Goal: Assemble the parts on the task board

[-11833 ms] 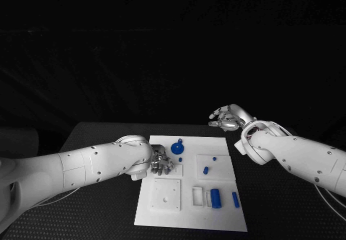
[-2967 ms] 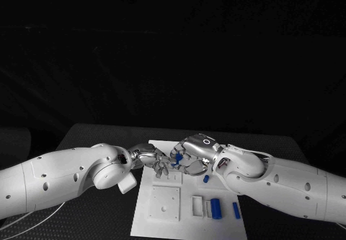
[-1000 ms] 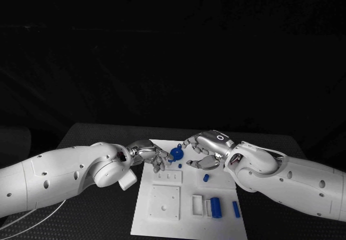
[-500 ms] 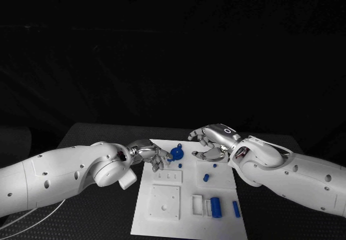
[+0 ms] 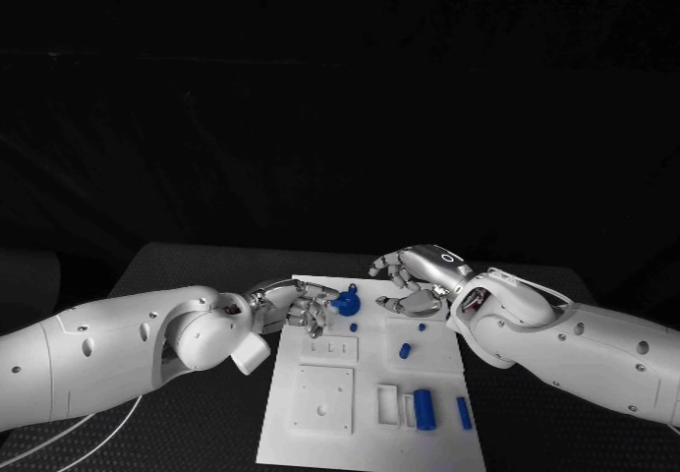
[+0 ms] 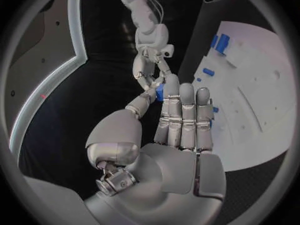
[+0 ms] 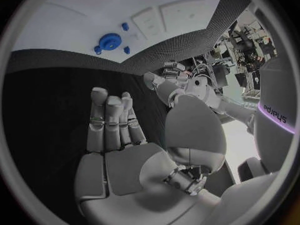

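Note:
The white task board [image 5: 319, 444] lies in the middle of the black table. A blue round part [image 5: 345, 302] sits at the board's far end. My left hand [image 5: 295, 307] reaches it from the left. In the left wrist view a small blue piece shows between the thumb tip and the fingertips of my left hand [image 6: 181, 130], which pinch it. My right hand [image 5: 414, 280] hovers just right of the part, fingers apart and holding nothing. In the right wrist view, the round part [image 7: 110, 41] is beyond the spread fingers of my right hand [image 7: 119, 150].
A short blue piece [image 5: 406, 349] lies mid-board. A thick blue cylinder [image 5: 423, 408] and a slim blue bar [image 5: 464, 413] lie at the near right. A square white plate [image 5: 326, 398] with holes sits at the near left. Black mat surrounds the board.
My right hand has drawn back from the blue round part toward the board's far right. My left hand has closed in on the part, which still lies flat on the board.

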### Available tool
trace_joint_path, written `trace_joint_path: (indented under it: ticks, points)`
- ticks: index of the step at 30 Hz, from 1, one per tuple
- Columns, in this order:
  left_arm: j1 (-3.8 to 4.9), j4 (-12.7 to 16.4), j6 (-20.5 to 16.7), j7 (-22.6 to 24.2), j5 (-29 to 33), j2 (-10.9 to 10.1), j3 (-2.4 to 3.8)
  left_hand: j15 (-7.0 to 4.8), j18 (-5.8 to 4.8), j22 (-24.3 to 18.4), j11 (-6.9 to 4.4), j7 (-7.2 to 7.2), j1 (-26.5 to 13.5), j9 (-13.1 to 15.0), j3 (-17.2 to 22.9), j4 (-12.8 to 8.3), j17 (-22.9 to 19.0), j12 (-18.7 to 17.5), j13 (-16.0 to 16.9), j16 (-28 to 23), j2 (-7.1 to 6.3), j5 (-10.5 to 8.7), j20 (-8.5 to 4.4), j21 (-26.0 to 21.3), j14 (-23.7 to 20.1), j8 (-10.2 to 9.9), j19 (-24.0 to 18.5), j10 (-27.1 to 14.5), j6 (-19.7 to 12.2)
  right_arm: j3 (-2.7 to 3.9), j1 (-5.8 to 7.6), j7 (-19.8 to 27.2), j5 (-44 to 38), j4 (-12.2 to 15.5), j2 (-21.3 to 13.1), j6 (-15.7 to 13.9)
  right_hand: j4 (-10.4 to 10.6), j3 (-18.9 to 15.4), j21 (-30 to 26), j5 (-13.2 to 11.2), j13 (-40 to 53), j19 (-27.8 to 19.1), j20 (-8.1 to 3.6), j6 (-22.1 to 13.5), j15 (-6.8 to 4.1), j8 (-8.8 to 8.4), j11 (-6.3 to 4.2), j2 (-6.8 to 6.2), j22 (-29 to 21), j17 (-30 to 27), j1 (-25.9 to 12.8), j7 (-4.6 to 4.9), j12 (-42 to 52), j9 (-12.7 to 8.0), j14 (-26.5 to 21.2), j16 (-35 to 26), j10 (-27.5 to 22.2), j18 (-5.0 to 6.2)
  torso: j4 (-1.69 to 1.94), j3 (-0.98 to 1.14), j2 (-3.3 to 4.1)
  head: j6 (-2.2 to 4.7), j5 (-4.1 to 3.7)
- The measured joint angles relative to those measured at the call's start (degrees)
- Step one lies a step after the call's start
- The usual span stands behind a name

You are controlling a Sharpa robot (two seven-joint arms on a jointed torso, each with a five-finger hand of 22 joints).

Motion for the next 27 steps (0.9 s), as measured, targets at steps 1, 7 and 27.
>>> trace_joint_path:
  ticks: [1,7,27]
  points:
    - [-0.04,-0.04,1.00,0.54,1.23,-0.14,0.00,-0.05,-0.05,0.00,0.00,-0.09,0.03,0.23,-0.05,0.06,-0.06,0.00,0.00,0.00,0.12,-0.54,0.09,0.00,-0.07,-0.01,-0.08,-0.07,-0.09,0.00,0.00,0.11,0.23,0.01,0.00,0.00,0.11,0.11,0.00,0.00,0.00,0.00,0.00,0.00,0.00,0.00,0.00,0.00,0.00,-0.01,0.00,0.01,0.00,0.00,0.00,0.00,0.00,0.00,-0.01,-0.02,-0.01,0.02,0.00]
    - [-0.12,-0.81,6.83,2.86,5.93,-0.56,0.00,0.35,-0.88,0.05,0.08,0.02,0.02,0.65,-0.02,0.10,-0.32,0.00,0.00,0.00,0.66,-2.19,0.30,-0.44,-0.69,-0.30,-0.69,-0.41,-0.60,0.00,-0.01,0.81,1.49,0.43,-0.04,-0.01,-0.05,0.27,0.00,-0.23,-0.08,0.00,0.00,-0.07,0.00,0.00,0.00,0.00,0.00,-0.06,0.45,0.06,0.00,0.00,0.00,0.00,0.00,-0.01,-0.04,-0.01,0.00,0.34,0.07]
    - [-0.24,-1.45,14.61,4.66,8.41,-1.31,0.01,0.66,-0.88,0.03,0.28,-0.07,-0.05,3.29,-0.14,0.21,-0.56,0.00,0.15,-0.40,1.70,-2.68,0.30,-0.67,-1.00,0.38,-1.10,-0.59,-0.92,-0.01,-0.15,2.38,3.89,1.32,-0.49,-0.09,0.21,0.84,0.00,-1.11,-0.34,-0.01,0.01,0.07,-0.01,0.32,0.00,0.22,0.00,-0.06,1.12,0.25,0.27,-0.01,0.00,0.00,0.00,-0.01,-0.01,0.04,-0.02,0.90,0.15]
